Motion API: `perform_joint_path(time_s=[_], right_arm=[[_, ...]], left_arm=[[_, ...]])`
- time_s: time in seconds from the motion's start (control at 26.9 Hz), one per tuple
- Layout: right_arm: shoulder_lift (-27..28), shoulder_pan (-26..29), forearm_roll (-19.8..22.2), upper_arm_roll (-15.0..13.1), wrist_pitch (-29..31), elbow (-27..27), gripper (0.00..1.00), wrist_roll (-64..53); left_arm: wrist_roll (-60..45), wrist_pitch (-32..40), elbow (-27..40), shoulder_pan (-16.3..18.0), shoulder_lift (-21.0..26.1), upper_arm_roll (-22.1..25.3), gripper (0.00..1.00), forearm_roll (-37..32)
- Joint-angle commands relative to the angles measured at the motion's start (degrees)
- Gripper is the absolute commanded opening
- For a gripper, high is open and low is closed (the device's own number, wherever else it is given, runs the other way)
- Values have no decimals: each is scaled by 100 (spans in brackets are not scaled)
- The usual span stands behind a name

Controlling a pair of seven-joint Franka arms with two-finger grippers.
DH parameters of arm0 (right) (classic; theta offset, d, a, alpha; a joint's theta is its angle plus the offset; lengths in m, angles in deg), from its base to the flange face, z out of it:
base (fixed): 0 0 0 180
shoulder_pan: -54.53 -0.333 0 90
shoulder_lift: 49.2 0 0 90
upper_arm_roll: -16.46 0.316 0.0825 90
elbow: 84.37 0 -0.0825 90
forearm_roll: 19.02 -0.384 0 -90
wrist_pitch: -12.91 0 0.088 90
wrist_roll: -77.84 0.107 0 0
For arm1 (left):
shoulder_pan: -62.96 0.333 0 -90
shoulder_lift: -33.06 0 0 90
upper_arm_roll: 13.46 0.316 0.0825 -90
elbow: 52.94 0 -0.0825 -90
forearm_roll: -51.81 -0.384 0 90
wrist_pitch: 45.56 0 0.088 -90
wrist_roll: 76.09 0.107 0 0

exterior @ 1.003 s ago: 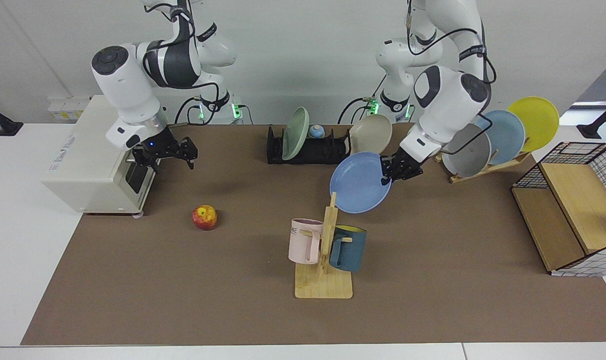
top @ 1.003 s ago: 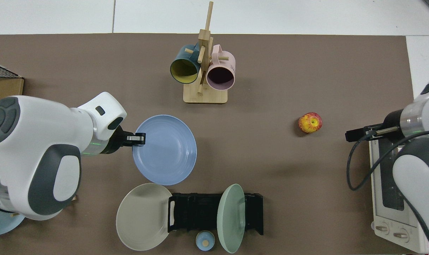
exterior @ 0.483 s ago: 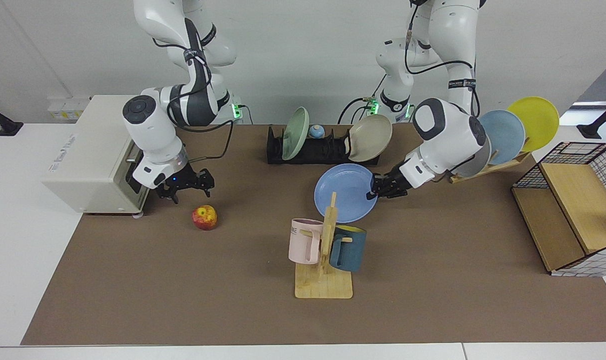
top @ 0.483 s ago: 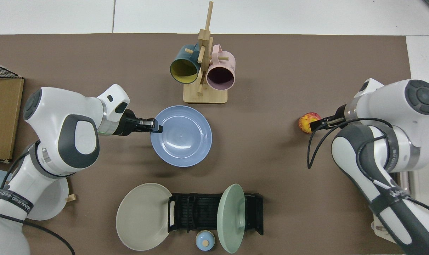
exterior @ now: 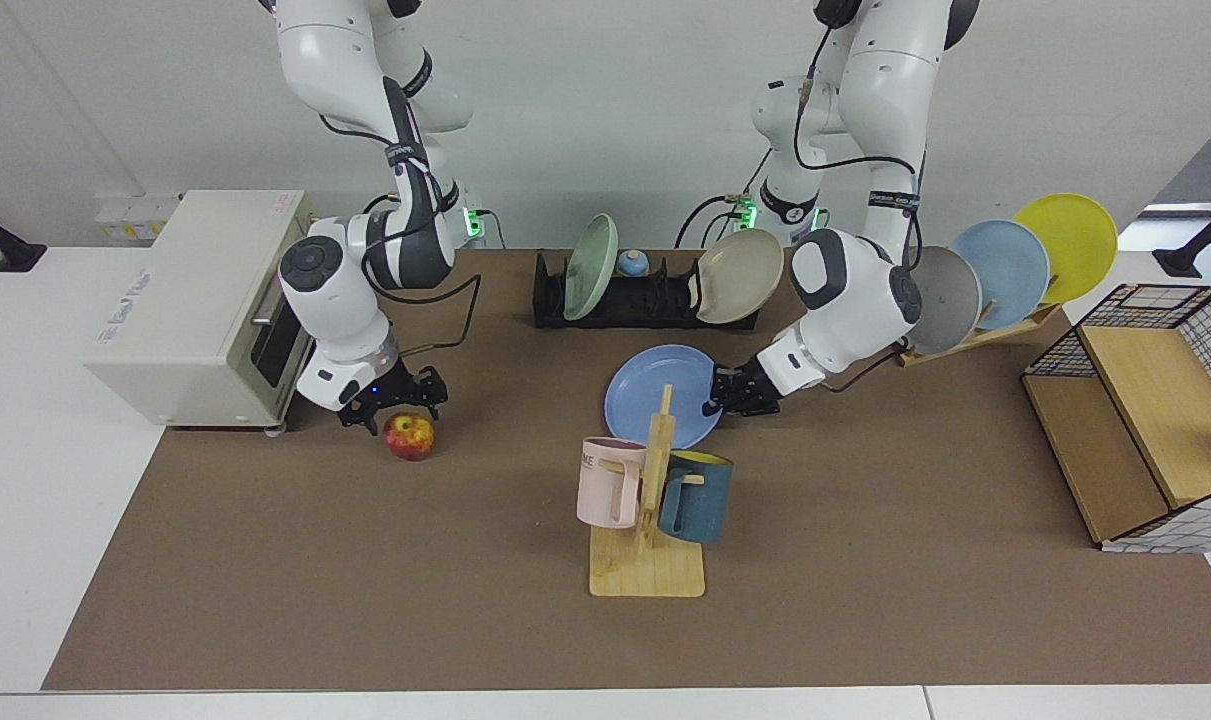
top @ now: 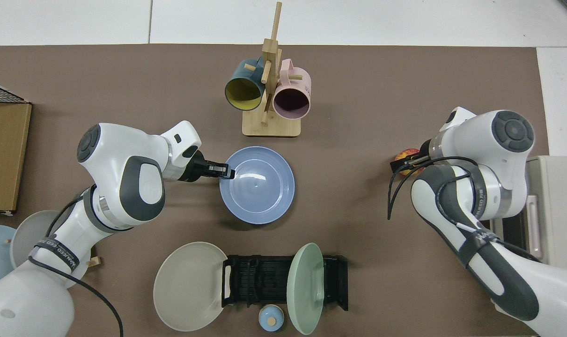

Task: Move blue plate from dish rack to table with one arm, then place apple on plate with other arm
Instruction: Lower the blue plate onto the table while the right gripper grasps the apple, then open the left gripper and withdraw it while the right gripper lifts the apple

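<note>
the blue plate (exterior: pixel 659 396) is out of the dish rack (exterior: pixel 645 294) and lies face up, flat or close to it, low over the brown counter (exterior: pixel 865 560), between the rack and the wooden mug tree (exterior: pixel 653 500); from these views i cannot tell for sure whether it rests on the mat or hangs just above it. the left gripper (exterior: pixel 733 393) has its fingers clamped on the plate's rim at the side nearest its own arm, which the top view shows plainly (top: pixel 223 170). so the first half of the task looks nearly done: the plate is off the rack and at the counter, but it has not been let go. the second half is only at its start. the apple (exterior: pixel 409 436) sits on the counter, well apart from the plate, in front of the white oven (exterior: pixel 195 300). the right gripper (exterior: pixel 397 398) is low just behind and above the apple, perhaps touching it; its fingers are apart and not yet closed around the fruit, though the wrist hides them from above. what seems left: release the plate and draw the left arm away, take hold of the apple, carry it across, and set it on the plate.
</note>
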Motion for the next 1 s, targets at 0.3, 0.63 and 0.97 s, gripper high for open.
perform_joint_path(time_s=[0.3, 0.63, 0.97], right_arm=[[361, 29, -31, -17, 714, -25, 100, -140], [413, 29, -31, -17, 916, -25, 76, -104], [396, 38, -49, -8, 828, -33, 0, 71]], left_arm=[[-201, -85, -3, -163, -146, 58, 87, -233], [-1396, 598, -512, -154, -559, 119, 98, -1576], [-2241, 2664, -1479, -101, -1262, 154, 100, -3565]])
